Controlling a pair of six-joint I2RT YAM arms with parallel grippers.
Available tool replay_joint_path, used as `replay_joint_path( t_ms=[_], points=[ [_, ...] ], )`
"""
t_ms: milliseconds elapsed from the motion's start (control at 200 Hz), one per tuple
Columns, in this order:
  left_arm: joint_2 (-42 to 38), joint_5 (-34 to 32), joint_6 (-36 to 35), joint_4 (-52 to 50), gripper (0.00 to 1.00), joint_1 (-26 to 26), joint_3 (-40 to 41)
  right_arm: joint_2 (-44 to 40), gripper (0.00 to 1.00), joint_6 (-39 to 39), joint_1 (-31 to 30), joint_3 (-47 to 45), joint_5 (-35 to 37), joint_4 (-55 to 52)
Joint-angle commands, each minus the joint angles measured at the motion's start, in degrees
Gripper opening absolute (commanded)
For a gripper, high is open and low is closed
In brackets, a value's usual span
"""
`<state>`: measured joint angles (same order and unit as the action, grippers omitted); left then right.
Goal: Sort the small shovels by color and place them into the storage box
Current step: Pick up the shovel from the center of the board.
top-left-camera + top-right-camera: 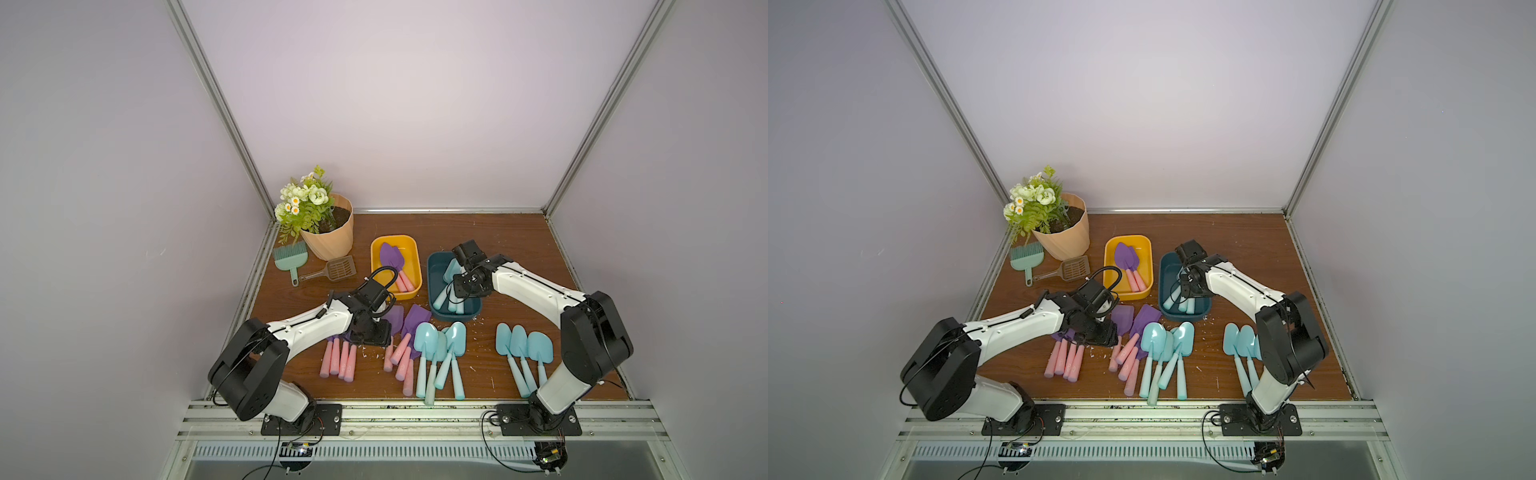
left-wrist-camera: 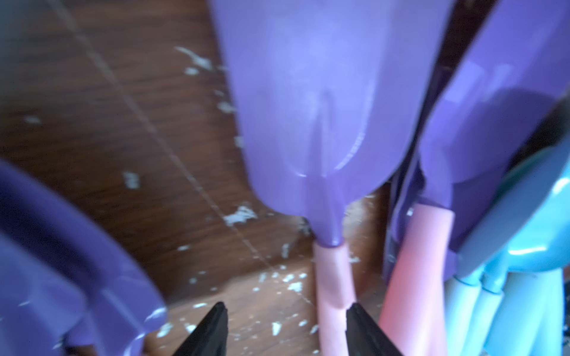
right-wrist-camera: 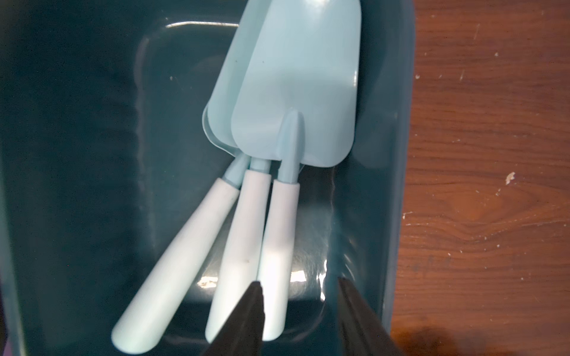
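Shovels are sitting partly in boxes, mostly out on the table (image 1: 519, 237). L gripper (image 2: 287, 311) is hanging low over the purple shovels (image 1: 409, 320) toward the table's near-left corner. Its jaws are standing apart & straddling one pink handle (image 2: 331, 277), not clenched: a gap is showing on one side (wrist view blurry). That shovel is lying flat, long axis running near-to-far, purple blade (image 2: 308, 108) pointing at the far edge, handle at the near edge. Beside it, four pink handles (image 1: 345, 361) are lying parallel & facing the same way, blades mostly hiding under the L arm. Toward the R edge, more purple ones are overlapping, handles slanting a bit.

R gripper (image 3: 299, 282) is hovering over the teal box (image 1: 457, 315) mid-table, jaws released, grasping nothing. Three light-blue shovels (image 3: 296, 92) are lying inside it. Their blades are stacking against one long wall & pointing to the far edge, pale handles fanning toward the near edge. Yellow box (image 1: 395, 239), just L of the teal one, is holding two purple-bladed shovels (image 1: 392, 257) w/ pink handles, blades to the far edge.

A light-blue bunch (image 1: 426, 336) is lying by the near edge, blades far, handles near & crossing ea. other, touching the purple pile. A row of three (image 1: 519, 343), also light blue, is lying parallel by the R arm, blades pointing far.
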<state>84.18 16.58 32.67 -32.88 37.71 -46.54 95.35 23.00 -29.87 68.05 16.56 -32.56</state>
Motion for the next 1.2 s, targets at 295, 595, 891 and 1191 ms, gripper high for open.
replay_joint_path(
  t_ms=[295, 595, 891, 1191],
  points=[
    [2.6, 2.3, -0.2, 0.8, 0.62, 1.5, -0.9, -3.0, 0.43, 0.8, 0.1, -0.9, 1.5, -1.2],
    [3.4, -1.4, 0.7, -0.7, 0.40, 2.6, 2.0, -3.1, 0.43, 1.8, 0.1, -1.6, 0.9, -0.8],
    [-1.8, -1.9, 2.0, -3.2, 0.01, 2.6, 4.7, -2.8, 0.43, 2.1, 0.1, -1.6, 0.6, 0.1],
    [-11.3, -5.9, 1.9, -6.3, 0.01, 2.6, 2.4, -1.4, 0.43, 2.6, 0.1, -0.2, 0.8, 0.6]
  ],
)
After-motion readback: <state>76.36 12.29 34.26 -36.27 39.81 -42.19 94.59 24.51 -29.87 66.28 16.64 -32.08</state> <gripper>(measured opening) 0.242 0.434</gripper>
